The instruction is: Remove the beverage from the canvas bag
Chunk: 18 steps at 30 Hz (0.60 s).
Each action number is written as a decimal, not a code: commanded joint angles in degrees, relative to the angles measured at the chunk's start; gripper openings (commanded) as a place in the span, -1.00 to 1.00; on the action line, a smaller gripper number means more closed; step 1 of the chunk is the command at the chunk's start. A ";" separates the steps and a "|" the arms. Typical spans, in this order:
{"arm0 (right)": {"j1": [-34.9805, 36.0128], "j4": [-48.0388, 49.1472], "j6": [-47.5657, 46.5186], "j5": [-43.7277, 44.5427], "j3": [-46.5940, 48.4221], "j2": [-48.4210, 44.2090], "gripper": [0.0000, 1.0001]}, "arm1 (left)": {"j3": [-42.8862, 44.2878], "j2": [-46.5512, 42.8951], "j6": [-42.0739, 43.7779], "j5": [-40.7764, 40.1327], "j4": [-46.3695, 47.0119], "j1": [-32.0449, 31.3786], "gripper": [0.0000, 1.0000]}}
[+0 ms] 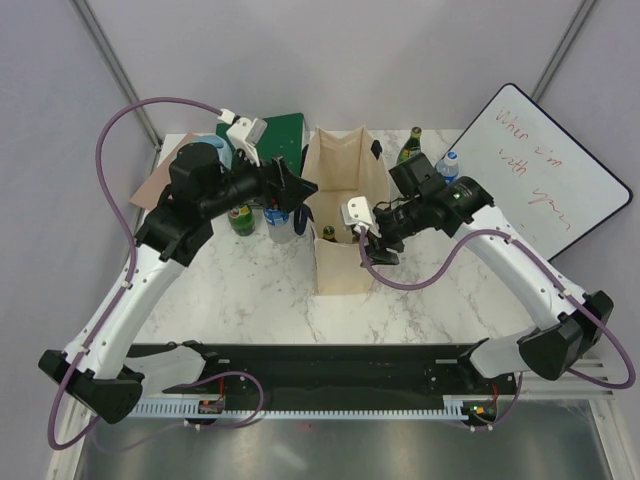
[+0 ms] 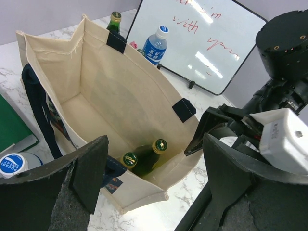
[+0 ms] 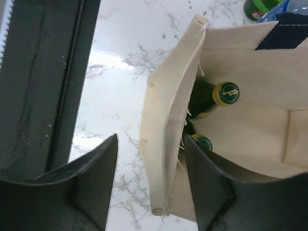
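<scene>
While the marble table (image 1: 250, 290) spreads bare-veined between pale walls, I list:

- canvas bag (image 1: 340, 170), upright, mouth open
- left gripper (image 2: 155, 142), spread wide, empty, at the bag's left side
- right gripper (image 3: 150, 139), jaws apart astride the near wall, gripping nothing
- green bottles (image 3: 226, 93), two, necks up, inside, just beyond the right gripper's inner finger

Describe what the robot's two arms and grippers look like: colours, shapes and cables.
The left arm and right arm both have white curved lower links, black joint housings and black bases. A purple cable loops along each. A white camera block sits on each wrist. The left gripper and right gripper have broad, matt black fingers with a rough, grainy surface. No markings are legible.
</scene>
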 commanded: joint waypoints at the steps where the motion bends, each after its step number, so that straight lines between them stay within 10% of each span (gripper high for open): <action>1: 1.88 6.09 1.12 5.25 -3.03 -3.12 0.06 | 1.79 -0.26 2.03 -0.95 0.62 -0.91 0.71; 7: 10.05 11.00 2.16 11.31 -12.07 -9.09 -0.59 | 3.46 2.99 3.87 -0.25 0.70 -2.93 0.70; 18: 12.61 17.78 4.63 15.80 -19.56 -11.82 -0.75 | 3.55 10.90 12.75 -0.43 -0.08 -7.94 0.63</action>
